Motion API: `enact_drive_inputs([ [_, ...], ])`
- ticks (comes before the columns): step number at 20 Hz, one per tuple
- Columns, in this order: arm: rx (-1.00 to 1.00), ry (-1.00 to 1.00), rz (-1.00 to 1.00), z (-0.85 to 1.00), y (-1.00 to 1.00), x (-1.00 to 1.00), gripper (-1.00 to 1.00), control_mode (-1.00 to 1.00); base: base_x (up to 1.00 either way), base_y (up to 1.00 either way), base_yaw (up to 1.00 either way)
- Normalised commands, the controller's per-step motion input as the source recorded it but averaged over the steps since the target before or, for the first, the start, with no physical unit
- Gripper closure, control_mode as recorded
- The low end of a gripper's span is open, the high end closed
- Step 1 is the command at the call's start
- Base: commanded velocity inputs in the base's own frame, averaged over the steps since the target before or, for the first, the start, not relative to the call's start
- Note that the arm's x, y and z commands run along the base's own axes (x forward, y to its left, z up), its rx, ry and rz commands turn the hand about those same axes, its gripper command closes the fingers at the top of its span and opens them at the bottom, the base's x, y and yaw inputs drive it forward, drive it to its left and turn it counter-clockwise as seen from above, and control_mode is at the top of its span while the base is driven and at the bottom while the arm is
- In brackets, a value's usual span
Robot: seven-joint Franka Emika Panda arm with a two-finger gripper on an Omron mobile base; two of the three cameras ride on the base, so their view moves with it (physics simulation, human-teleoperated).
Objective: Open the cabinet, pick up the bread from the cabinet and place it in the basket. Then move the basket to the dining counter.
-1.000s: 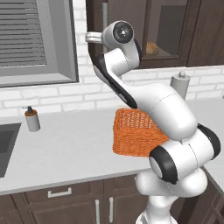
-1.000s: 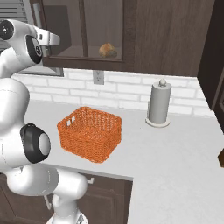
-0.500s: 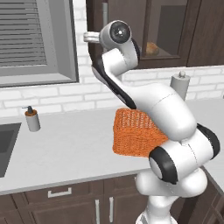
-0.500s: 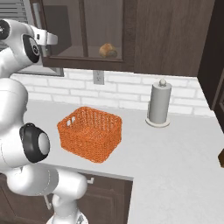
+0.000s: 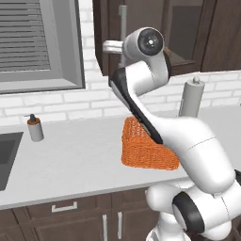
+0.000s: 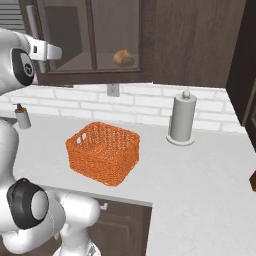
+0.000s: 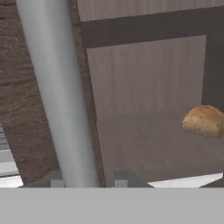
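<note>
The dark brown cabinet (image 6: 165,40) hangs above the worktop, its left glass door slightly open. My gripper (image 7: 85,180) is shut on the long silver bar handle (image 7: 57,87) of the left door. From the left base view the gripper (image 5: 107,47) sits at the handle (image 5: 123,21) next to the window. From the right base view the gripper (image 6: 57,51) reaches across the door's lower edge. The golden-brown bread (image 7: 204,120) lies on the cabinet shelf behind the glass (image 6: 123,57). The orange mesh basket (image 6: 102,152) stands on the worktop below (image 5: 141,150).
A paper towel holder (image 6: 181,120) stands at the wall right of the basket. Left of the basket are a soap dispenser (image 5: 34,128) and the sink (image 5: 7,155). A grey-framed window (image 5: 37,42) sits left of the cabinet. Drawer cabinets run under the worktop.
The fingers have closed around the handle bar. The hand has shifted only slightly at the door; basket and bread have not moved.
</note>
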Motion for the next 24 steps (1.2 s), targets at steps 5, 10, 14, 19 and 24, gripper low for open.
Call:
enact_drive_inputs([
  [5, 0.00, 0.01, 0.00, 0.28, -0.81, -1.00, 1.00, -1.00, 0.00, 0.00, 0.00],
  [10, 0.00, 0.08, 0.00, 0.34, -0.82, -1.00, 1.00, -1.00, 0.00, 0.00, 0.00],
  [14, 0.00, 0.06, 0.00, 0.32, -0.92, -1.00, 1.00, -1.00, 0.00, 0.00, 0.00],
  [19, 0.00, 0.00, 0.00, 0.35, -0.99, -1.00, 1.00, -1.00, 0.00, 0.00, 0.00],
  [24, 0.00, 0.00, 0.00, 0.12, -0.89, -1.00, -1.00, -1.00, 0.00, 0.00, 0.00],
])
